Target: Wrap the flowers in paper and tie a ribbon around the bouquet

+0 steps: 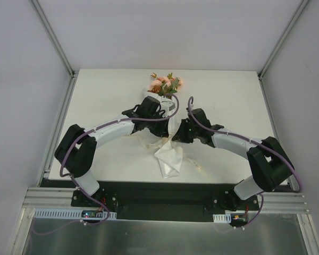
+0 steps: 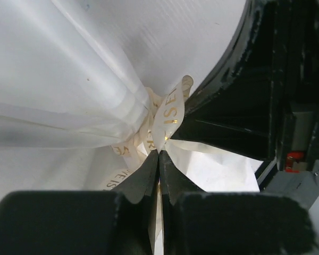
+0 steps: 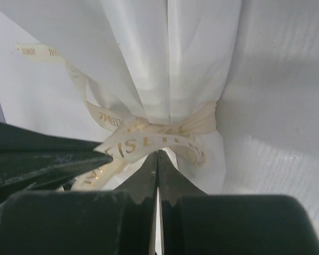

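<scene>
Left tool point(image 2: 159, 155): jaws pinched shut on a ribbon point(image 2: 169, 114) strand at its tips.
Right tool point(image 3: 158, 155): closed on the ribbon loop, paper point(image 3: 170, 58) waist just ahead.

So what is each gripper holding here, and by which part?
Left gripper and right gripper each pinch the ribbon close beside its knot on the bouquet.

The left gripper's point(image 2: 159, 154) black jaws are pinching the cream, gold-lettered flat ribbon point(image 2: 169, 114) where it is cinching the gathered white paper point(image 2: 69, 95).
</scene>
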Controlling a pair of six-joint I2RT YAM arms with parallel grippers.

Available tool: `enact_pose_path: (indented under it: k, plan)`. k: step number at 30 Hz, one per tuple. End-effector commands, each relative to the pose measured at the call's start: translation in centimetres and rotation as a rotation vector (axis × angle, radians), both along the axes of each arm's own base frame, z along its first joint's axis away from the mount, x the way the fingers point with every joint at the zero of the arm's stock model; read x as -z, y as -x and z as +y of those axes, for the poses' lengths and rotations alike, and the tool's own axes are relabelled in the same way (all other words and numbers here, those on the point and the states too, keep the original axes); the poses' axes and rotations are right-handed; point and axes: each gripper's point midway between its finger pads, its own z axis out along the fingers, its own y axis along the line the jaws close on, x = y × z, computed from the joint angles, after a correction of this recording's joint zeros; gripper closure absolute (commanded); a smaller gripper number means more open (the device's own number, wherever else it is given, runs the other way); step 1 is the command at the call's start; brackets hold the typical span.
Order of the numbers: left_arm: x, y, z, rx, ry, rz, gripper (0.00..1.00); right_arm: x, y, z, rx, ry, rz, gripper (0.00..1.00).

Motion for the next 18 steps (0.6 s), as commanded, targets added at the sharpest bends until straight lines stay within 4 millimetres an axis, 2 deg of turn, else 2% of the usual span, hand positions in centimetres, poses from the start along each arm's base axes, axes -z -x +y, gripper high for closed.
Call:
enact_pose_path:
  k: [1, 12, 18]
  plan:
    - [-2.3, 1.2, -0.9, 0.025, 0.088, 0.001, 1.0, -1.7, -3.1, 1.2, 0.09, -0.066, -0.065, 1.0]
    - [-1.2, 2.5, -0.7, 0.023, 0.102, 0.058, 1.0, -2.4, -5.9, 2.3, 0.161, -0.147, -0.162, 1.0]
    - [-1.2, 2.5, -0.8, 0.017, 0.117, 0.067, 1.0, -1.6, -5.4, 2.6, 0.128, -0.145, -0.144, 1.0]
